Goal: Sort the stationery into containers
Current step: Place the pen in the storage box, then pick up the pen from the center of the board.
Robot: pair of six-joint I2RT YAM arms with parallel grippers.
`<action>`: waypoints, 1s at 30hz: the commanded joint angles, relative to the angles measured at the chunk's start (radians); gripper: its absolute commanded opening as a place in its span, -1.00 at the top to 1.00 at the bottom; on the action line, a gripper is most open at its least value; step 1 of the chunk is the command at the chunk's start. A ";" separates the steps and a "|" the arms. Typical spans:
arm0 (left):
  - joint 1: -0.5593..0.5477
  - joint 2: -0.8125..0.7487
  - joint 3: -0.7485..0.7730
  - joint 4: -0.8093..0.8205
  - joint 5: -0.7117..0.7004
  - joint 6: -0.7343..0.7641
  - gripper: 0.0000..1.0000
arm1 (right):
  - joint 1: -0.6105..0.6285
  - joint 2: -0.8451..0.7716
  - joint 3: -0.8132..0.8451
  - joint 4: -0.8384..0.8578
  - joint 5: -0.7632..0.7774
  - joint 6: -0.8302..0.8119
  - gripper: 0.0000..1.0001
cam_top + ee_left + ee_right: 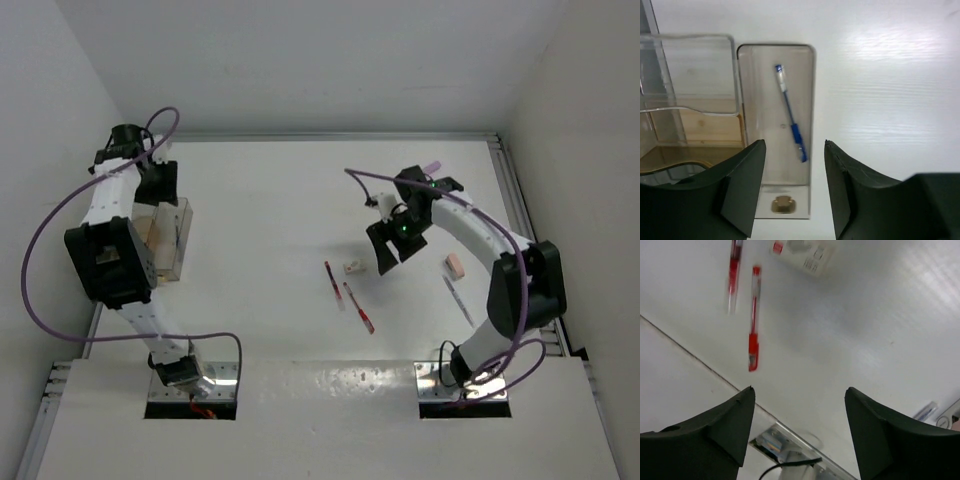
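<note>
L arm: white links, black joint housings, large black block mid-arm. R arm: same build, white w/ black elbow housing. L purple cable runs ext. in wide loops from base to wrist. R purple cable is the same colour and routed likewise. Green indicator light lit at R wrist. Base plates: bare metal, one per arm. L claw and R claw: matte black, broad wedge-shaped fingers, smooth faces.
</note>
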 commanded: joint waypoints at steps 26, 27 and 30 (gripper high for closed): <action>-0.037 -0.557 -0.272 0.203 0.269 -0.175 -0.54 | 0.454 0.087 -0.184 0.209 0.335 0.383 -0.32; -0.037 -0.557 -0.277 0.205 0.274 -0.177 -0.53 | 0.460 0.089 -0.188 0.222 0.335 0.388 -0.31; -0.035 -0.557 -0.293 0.222 0.277 -0.182 -0.53 | 0.466 0.095 -0.214 0.242 0.334 0.397 -0.30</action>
